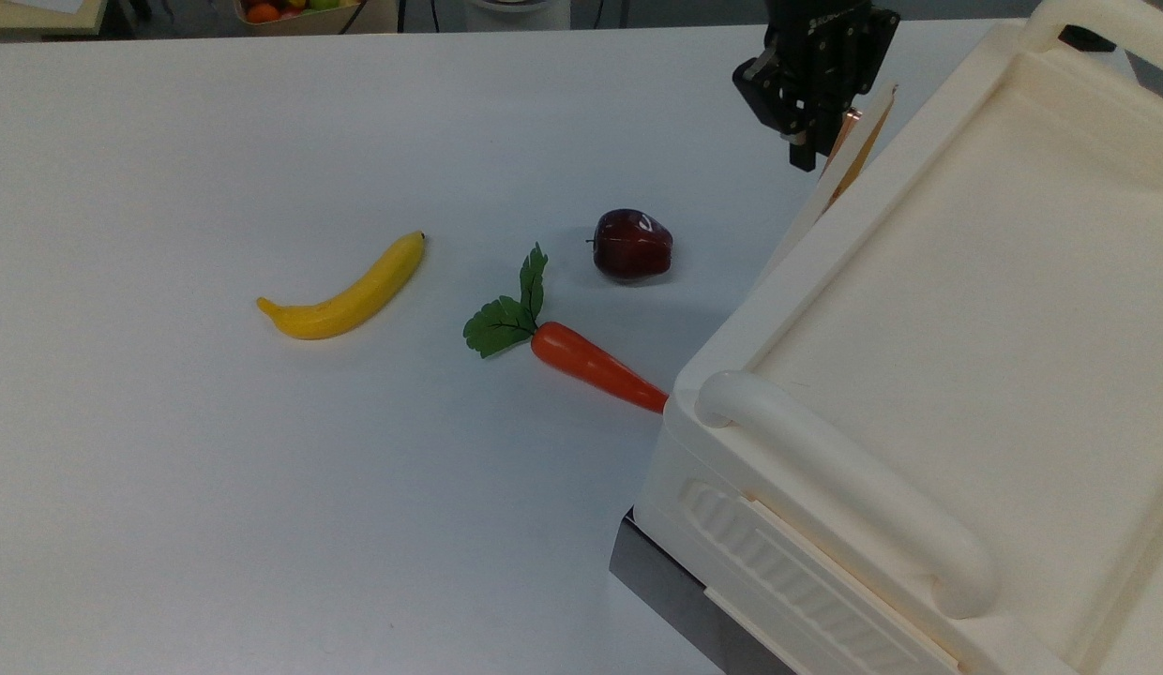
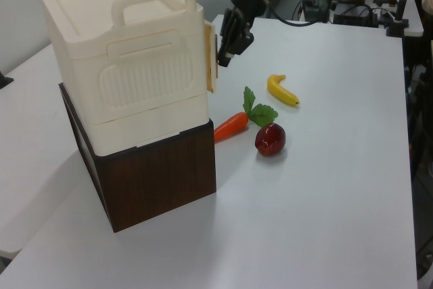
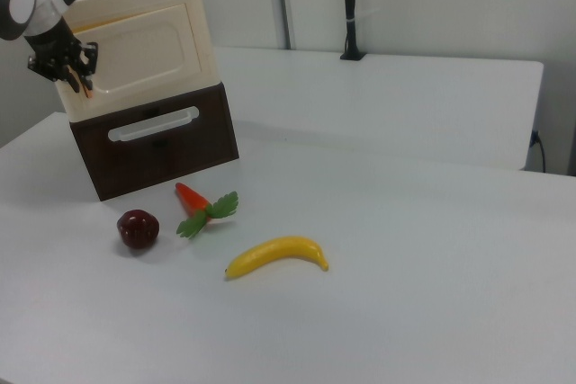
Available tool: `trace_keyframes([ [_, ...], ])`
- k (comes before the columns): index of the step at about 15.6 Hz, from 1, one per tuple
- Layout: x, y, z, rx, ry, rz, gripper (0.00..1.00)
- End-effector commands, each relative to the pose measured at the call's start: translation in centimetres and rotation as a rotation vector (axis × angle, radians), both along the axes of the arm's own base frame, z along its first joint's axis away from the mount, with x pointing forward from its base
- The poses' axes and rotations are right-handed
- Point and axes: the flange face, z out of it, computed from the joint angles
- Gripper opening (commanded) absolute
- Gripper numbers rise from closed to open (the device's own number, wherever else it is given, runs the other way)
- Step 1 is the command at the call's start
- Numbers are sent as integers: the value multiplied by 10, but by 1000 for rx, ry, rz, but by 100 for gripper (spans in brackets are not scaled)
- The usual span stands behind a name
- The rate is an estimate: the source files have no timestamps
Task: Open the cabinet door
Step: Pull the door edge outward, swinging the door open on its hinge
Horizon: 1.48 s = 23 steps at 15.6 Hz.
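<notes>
The cream cabinet [image 1: 966, 309] stands on a dark brown base [image 2: 162, 174] at the top view's right. Its cabinet door [image 1: 807, 220] stands slightly ajar, its free edge swung out from the cabinet's front; in the left view the door's edge [image 2: 210, 55] sticks out past the ribbed side. In the right view the door [image 3: 148, 51] shows its recessed inset. My black gripper [image 1: 821, 141] is at that free edge, opening at the copper handle [image 1: 849, 117]. It is also seen in the left view [image 2: 224, 53] and the right view [image 3: 76, 78].
On the white table [image 1: 263, 516] in front of the cabinet lie a dark red apple [image 1: 633, 244], a carrot with green leaves [image 1: 591, 366] touching the cabinet's corner, and a banana [image 1: 347, 291]. A basket of fruit [image 1: 291, 9] sits beyond the far edge.
</notes>
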Motion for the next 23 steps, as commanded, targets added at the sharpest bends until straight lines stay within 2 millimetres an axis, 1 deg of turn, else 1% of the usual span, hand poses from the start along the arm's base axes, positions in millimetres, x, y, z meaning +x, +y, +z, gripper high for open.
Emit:
trace_keyframes([
  [1, -12, -43, 9, -46, 93, -56, 57],
  [2, -13, -61, 15, -48, 120, -83, 69],
  [3, -14, -70, 20, -49, 125, -96, 76],
  [4, -17, -73, 27, -41, 121, -102, 80],
  [6, -25, -83, 45, -18, 120, -116, 80],
  [8, -34, -98, 71, -6, 107, -135, 82],
  [9, -38, -102, 83, 2, 98, -140, 82],
  [11, -45, -100, 106, 34, 63, -134, 82],
  [12, -48, -96, 116, 64, 49, -132, 82],
  [13, -51, -89, 125, 90, 39, -140, 86],
  [14, -51, -86, 129, 96, 31, -153, 91],
  [15, -53, -74, 130, 103, 19, -137, 92],
  [16, -57, -56, 133, 119, -19, -109, 93],
  [17, -59, -39, 135, 132, -55, -83, 96],
  [18, -60, -26, 134, 143, -78, -63, 99],
  [19, -60, -18, 135, 156, -100, -50, 99],
  [20, -56, -11, 131, 166, -115, -43, 99],
  [21, -54, -6, 130, 178, -133, -40, 99],
  [23, -45, 2, 118, 191, -145, -35, 99],
])
